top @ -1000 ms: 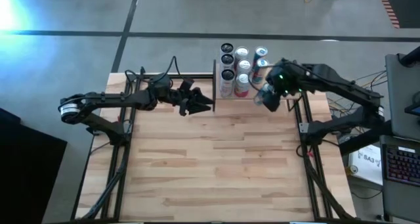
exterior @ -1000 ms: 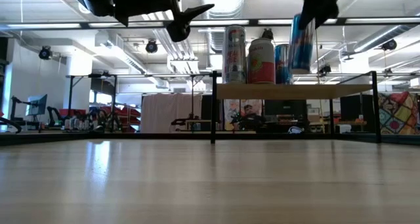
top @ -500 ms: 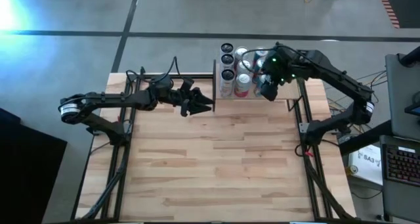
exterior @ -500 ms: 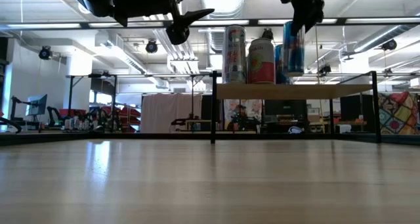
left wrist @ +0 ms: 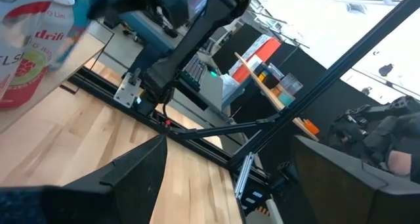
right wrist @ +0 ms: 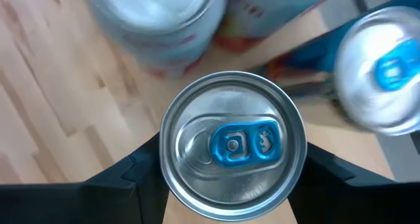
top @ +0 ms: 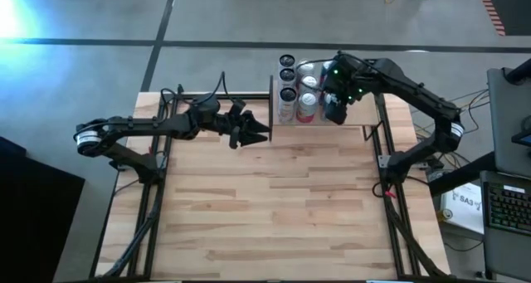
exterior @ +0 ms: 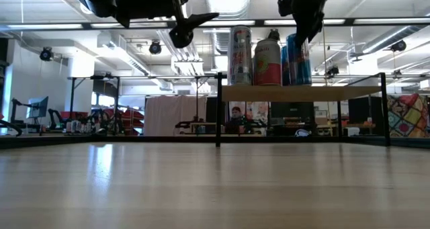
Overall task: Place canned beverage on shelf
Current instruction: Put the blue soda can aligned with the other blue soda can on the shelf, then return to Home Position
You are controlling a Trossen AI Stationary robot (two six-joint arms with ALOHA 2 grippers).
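Observation:
A blue-and-silver beverage can (exterior: 299,60) with a blue pull tab (right wrist: 235,145) hangs upright over the shelf (exterior: 302,93), a pale wood panel in black rods at the table's far edge (top: 355,119). My right gripper (top: 334,107) is shut on it from above. The can's bottom is at the shelf board; I cannot tell whether it touches. My left gripper (top: 262,134) stands open and level just left of the shelf, holding nothing (left wrist: 230,178). My right gripper pinches the can between its two fingers, one on each opposite side of the upper wall just under the rim (right wrist: 164,159). The fingers (right wrist: 134,181) come from above, slanting down. The can stays upright below them.
Several other cans stand on the shelf's left part: dark-topped ones (top: 287,74) and red-and-white ones (top: 306,102), (exterior: 267,61), right beside the held can. The butcher-block tabletop (top: 265,208) spreads in front of the shelf. A person shows far behind (exterior: 235,115).
My right gripper has carried the can toward the table's left and far edge, in over the shelf, and has sunk, bringing the can's bottom down to the shelf board beside the other cans. The can has stayed upright.

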